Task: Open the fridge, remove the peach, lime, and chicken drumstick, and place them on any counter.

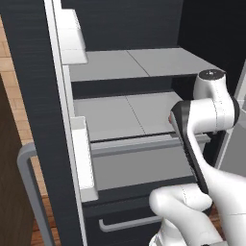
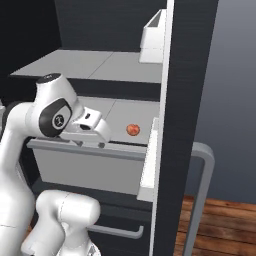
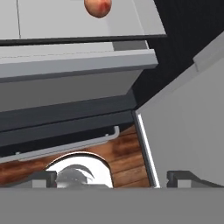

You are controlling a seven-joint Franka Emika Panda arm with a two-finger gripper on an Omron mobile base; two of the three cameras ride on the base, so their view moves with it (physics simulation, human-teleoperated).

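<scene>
**One peach in sight, jaws spread wide**

I've got the peach (image 2: 132, 130) sitting on the fridge's (image 2: 185, 100) middle pale grey shelf (image 2: 125, 112), near its front edge and close to the open right door. My gripper (image 3: 111, 177) is released, holding nothing, hanging in front of that shelf, well short of the fruit. Below, I see the drawer handle (image 3: 70, 146) and wood floor (image 3: 127, 153).

- Arm bent sharply at the elbow, forearm reaching level into the open fridge (image 1: 43, 120), in front of its middle shelf.
- Wrist turned down, hand pointing down at the fridge's lower drawers.
- Pincer (image 3: 107, 178) jaws spread wide, nothing between them.
- Fingertips (image 3: 41, 178) dark, well apart, touching nothing.
</scene>
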